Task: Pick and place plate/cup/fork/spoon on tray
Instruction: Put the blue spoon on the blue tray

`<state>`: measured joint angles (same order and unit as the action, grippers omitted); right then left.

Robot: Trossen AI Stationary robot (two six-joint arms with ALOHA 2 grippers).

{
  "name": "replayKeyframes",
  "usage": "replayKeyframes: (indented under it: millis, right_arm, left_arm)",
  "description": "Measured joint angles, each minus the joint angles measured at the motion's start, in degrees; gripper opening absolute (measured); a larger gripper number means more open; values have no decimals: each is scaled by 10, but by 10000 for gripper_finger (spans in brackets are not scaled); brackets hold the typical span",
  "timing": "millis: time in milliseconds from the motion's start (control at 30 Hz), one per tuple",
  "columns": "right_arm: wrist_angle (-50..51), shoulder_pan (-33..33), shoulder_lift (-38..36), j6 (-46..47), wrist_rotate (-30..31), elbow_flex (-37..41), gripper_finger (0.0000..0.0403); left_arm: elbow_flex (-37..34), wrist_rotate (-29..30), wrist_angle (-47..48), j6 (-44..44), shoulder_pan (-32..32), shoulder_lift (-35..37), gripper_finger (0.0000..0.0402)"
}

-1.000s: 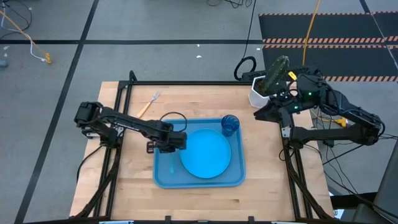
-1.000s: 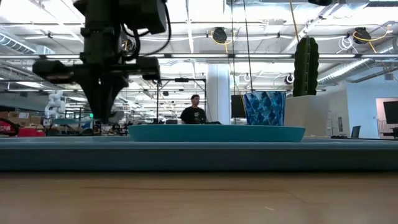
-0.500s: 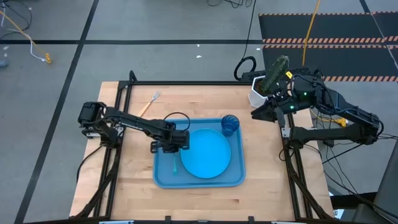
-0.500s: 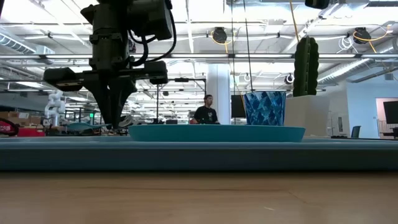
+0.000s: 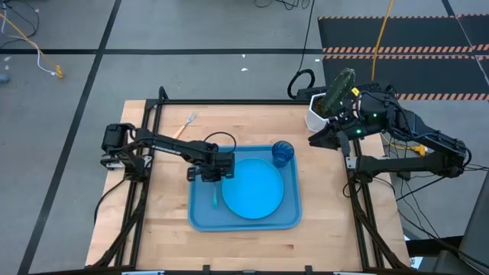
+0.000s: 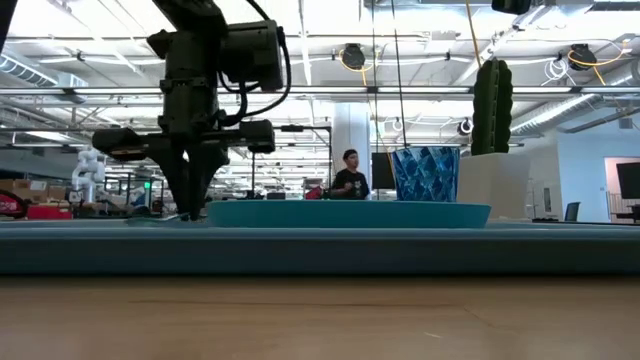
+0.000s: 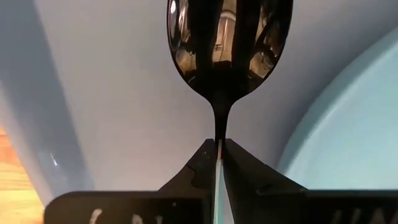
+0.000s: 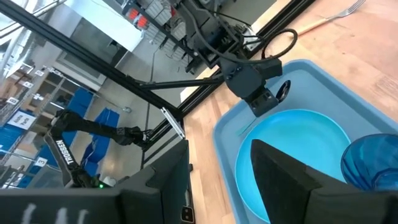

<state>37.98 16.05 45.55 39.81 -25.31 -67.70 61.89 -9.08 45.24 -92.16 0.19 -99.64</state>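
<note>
Left end effector [image 7: 219,163], clenched on the thin handle of the spoon [image 7: 227,50], over the tray [image 5: 200,218] left of the plate [image 5: 252,189]. Spoon looks light, stiff, slippery; the handle suits gripping. Right end effector open, frame right.

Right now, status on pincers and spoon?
Left pincer shut on spoon, low over tray beside plate. Right pincer open, parked near cactus pot. Fork on table.

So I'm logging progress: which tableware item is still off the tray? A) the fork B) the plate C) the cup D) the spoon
A: the fork lies on bare wood beyond the tray, while the plate, cup and spoon are over it.
</note>
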Motion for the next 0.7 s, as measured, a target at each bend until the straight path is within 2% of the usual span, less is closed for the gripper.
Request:
replayKeyframes:
  millis: [233,700]
  right_arm:
    - [0,0,0,0,0,0,167]
    - [1,0,0,-6,0,0,167]
  left_arm:
    - [1,-10,-20,10,1,-5,26]
    - [0,-29,11,22,-4,-6,28]
